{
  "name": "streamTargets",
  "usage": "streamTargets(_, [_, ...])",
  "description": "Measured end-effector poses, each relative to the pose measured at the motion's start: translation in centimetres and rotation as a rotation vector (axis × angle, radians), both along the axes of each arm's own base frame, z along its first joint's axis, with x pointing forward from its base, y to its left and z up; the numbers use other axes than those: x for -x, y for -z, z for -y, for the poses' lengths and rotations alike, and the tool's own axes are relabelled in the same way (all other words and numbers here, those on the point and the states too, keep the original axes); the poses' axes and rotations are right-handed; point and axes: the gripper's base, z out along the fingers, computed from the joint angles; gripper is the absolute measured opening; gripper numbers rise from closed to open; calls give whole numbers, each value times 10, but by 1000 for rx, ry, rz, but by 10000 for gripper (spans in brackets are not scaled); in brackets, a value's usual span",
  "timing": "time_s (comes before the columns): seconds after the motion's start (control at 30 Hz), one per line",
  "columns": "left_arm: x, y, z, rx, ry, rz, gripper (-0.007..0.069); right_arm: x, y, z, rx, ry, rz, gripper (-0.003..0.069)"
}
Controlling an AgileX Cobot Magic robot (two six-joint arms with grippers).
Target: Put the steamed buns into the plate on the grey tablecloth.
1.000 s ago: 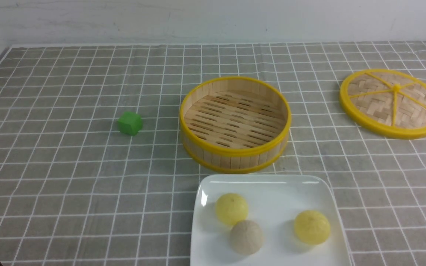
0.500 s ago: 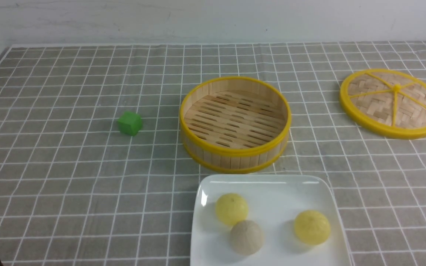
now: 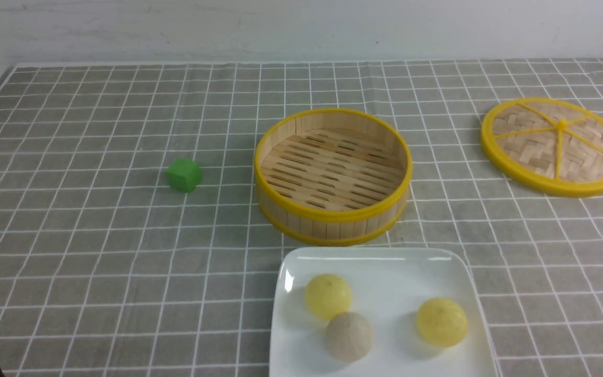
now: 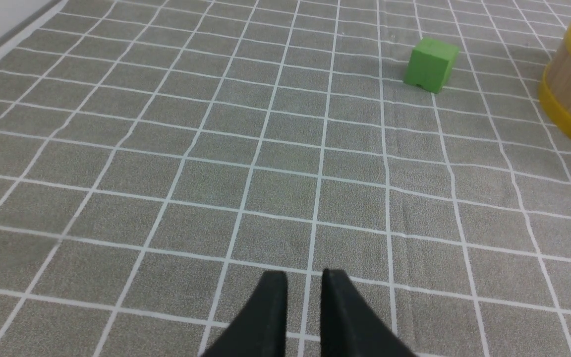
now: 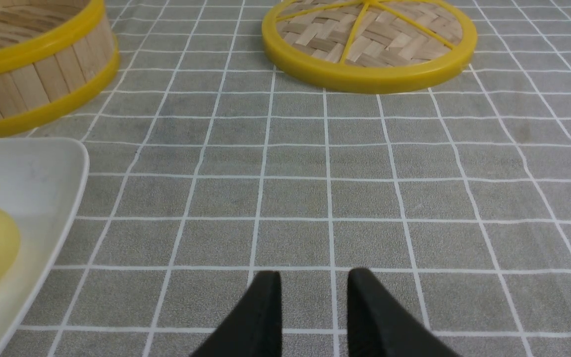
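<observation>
the left gripper (image 4: 299,297) hangs low over the grey tablecloth (image 4: 246,148), its black tapered jaws slightly parted with a narrow gap and nothing between them. ahead of it and off to one side sits a small matte green cube (image 4: 431,64), and further out the slatted wall of the round yellow-rimmed bamboo steamer basket (image 3: 333,175).

the right gripper (image 5: 314,302) is likewise parted a little wider, empty, over bare cloth. just beside it lies the corner of the glossy white rounded-square plate (image 5: 42,163); well ahead rests the flat woven bamboo lid (image 5: 370,42) with its yellow ring and spokes.

all 3 steamed buns are in the plate: a pale yellow dome (image 3: 327,296) touching a beige-white one (image 3: 349,336), and a second yellow one (image 3: 442,321) apart from them. the basket is empty, so the task looks not yet begun, with all the buns left to carry.

the buns look smooth and soft, the plate slick and shallow-rimmed, the cloth a coarse weave gridded with thin white lines.
</observation>
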Motion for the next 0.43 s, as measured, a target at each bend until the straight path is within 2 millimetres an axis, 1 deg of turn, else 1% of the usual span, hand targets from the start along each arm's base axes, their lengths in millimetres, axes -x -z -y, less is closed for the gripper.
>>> streamTargets(0.43, [0,0,0,-1,0,0,137,0,0,0,0,0,0,229])
